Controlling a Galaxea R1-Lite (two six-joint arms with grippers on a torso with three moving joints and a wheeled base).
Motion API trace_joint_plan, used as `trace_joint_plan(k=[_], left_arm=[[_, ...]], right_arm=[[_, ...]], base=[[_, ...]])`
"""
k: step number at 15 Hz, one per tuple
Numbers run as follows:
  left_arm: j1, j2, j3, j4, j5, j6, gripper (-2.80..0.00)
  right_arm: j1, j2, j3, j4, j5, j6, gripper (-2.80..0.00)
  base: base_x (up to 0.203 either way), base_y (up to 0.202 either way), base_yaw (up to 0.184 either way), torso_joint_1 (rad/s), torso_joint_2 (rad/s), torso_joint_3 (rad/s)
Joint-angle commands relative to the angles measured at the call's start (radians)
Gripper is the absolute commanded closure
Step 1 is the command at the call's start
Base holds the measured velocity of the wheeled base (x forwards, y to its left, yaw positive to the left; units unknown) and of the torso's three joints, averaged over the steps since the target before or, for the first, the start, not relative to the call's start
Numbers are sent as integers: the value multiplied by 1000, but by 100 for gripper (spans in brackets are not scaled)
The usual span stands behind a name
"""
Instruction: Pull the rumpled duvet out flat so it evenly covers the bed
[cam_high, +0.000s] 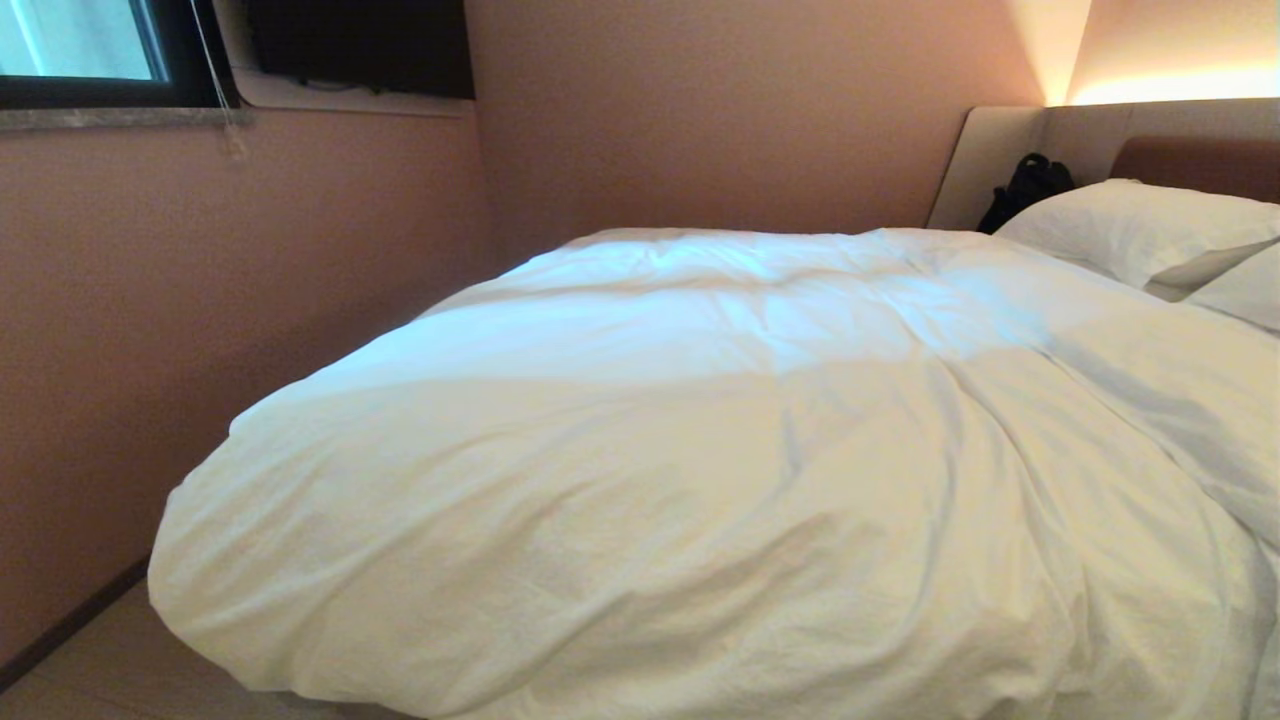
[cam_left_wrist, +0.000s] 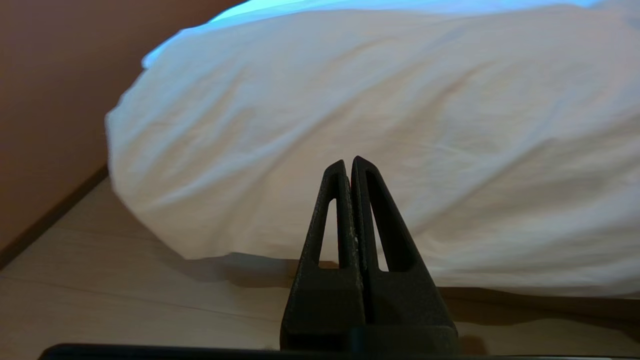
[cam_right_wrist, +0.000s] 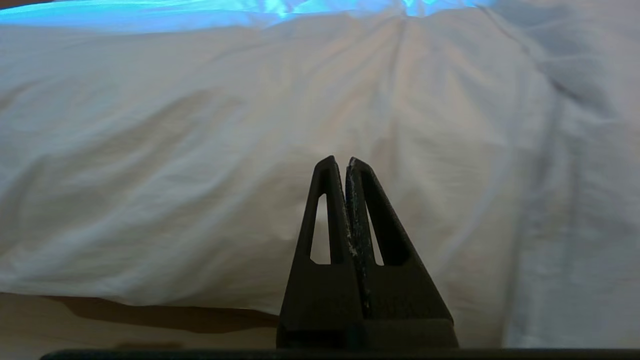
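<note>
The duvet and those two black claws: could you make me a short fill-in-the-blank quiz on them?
1. The duvet is coloured ____.
2. The left gripper and right gripper are both ____, holding nothing.
3. Beside the pillows, against the headboard, sits a ____ bag.

Missing words: white; shut; black

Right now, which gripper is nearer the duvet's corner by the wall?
Left. The left gripper faces the duvet near that rounded corner; the right gripper faces its front edge, no corner in sight.
</note>
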Motion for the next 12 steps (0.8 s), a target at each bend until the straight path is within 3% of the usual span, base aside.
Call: trace_joint_plan(k=[1, 12], left_arm=[[0, 0, 0, 0, 0, 0, 0], [0, 0, 0, 0, 0, 0, 0]], right_arm=[[0, 0, 0, 0, 0, 0, 0], [1, 0, 0, 0, 0, 0, 0]], base=[[0, 194, 0, 3, 3, 2], [0, 194, -1, 2, 1, 2]])
